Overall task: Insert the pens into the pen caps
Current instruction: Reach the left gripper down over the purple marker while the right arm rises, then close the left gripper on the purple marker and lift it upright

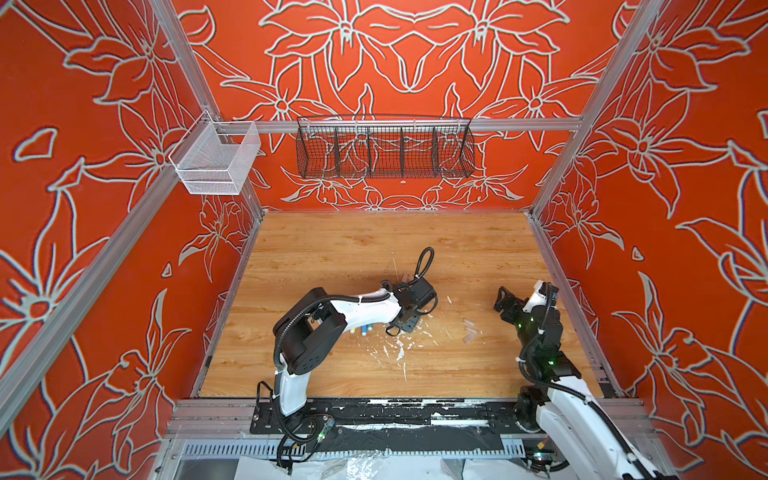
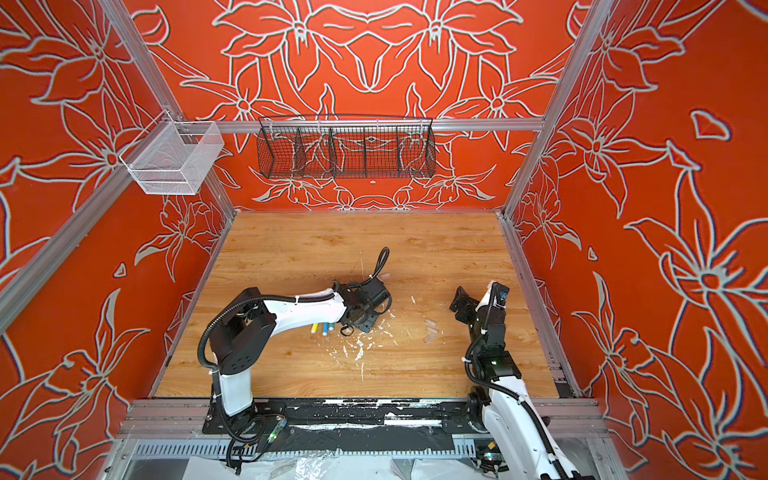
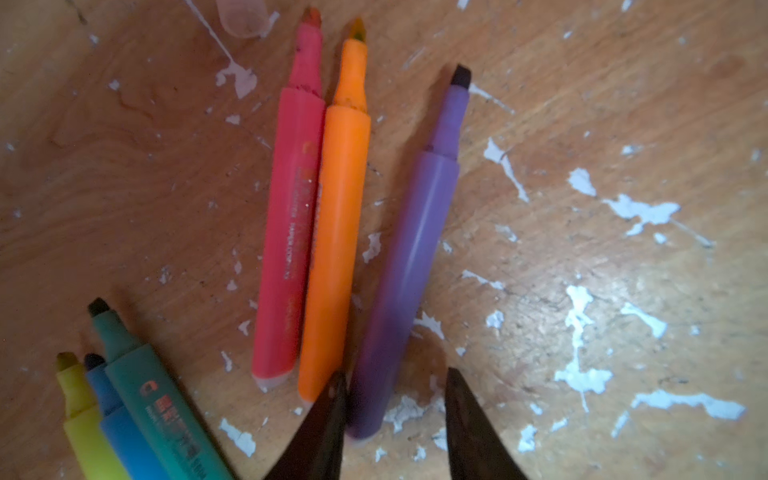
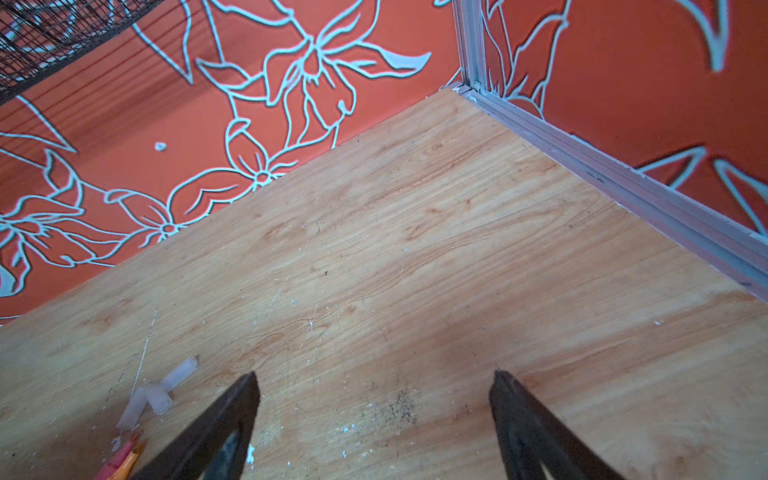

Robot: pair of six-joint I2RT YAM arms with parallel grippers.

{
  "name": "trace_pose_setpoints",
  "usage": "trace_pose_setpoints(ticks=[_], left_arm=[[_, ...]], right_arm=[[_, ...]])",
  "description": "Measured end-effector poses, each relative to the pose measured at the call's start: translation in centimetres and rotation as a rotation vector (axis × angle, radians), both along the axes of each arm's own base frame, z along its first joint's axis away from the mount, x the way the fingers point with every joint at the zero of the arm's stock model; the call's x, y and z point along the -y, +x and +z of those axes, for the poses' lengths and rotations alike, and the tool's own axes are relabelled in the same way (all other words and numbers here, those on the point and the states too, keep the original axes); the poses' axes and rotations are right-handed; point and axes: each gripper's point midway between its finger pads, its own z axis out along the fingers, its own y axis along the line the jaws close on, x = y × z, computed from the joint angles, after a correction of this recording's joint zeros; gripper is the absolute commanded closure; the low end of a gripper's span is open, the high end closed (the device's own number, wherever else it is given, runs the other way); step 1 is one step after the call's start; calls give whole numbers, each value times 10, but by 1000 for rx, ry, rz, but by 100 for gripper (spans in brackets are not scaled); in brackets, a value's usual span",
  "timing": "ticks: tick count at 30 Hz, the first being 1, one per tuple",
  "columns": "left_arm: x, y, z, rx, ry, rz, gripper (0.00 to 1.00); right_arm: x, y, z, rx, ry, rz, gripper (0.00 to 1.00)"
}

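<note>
In the left wrist view, the pink-red pen point(image 3: 286, 232), orange pen point(image 3: 336, 232) and purple pen point(image 3: 415, 232) lie side by side on the wood. The green pen point(image 3: 153, 399), blue pen point(image 3: 120, 428) and yellow pen point(image 3: 83, 419) lie apart from them. All are uncapped. My left gripper point(image 3: 395, 372) straddles the purple pen's rear end. One finger touches it and a gap remains at the other. A clear pen cap point(image 3: 243, 18) lies beyond the tips. My right gripper point(image 4: 374, 374) hangs open and empty over bare wood, with three pen caps point(image 4: 160, 399) off to its side. More pen caps point(image 1: 469, 328) lie between the arms.
White paint flecks point(image 1: 399, 351) dot the wooden table near the left gripper point(image 1: 405, 324). A black wire basket point(image 1: 384, 149) hangs on the back rail and a white mesh basket point(image 1: 216, 160) on the left rail. Aluminium frame rails point(image 4: 623, 183) edge the table close to the right gripper point(image 1: 505, 299).
</note>
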Motion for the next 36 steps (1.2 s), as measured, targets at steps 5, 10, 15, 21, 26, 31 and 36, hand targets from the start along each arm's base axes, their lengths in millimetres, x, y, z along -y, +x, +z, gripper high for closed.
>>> trace_pose_setpoints(ticks=[5, 10, 15, 21, 26, 31, 36], left_arm=[[2, 1, -2, -5, 0, 0, 63], [5, 4, -2, -6, 1, 0, 63], [9, 7, -3, -6, -5, 6, 70], [15, 9, -4, -16, -13, 5, 85], [15, 9, -4, -17, -16, 9, 91], [16, 5, -2, -27, -27, -11, 100], [23, 4, 31, 13, -69, -78, 100]], right_arm=[[0, 0, 0, -1, 0, 0, 12], [0, 0, 0, -1, 0, 0, 12], [0, 0, 0, -1, 0, 0, 11], [0, 0, 0, -1, 0, 0, 11], [0, 0, 0, -1, 0, 0, 12], [0, 0, 1, 6, 2, -1, 12], [1, -1, 5, 18, 7, -7, 10]])
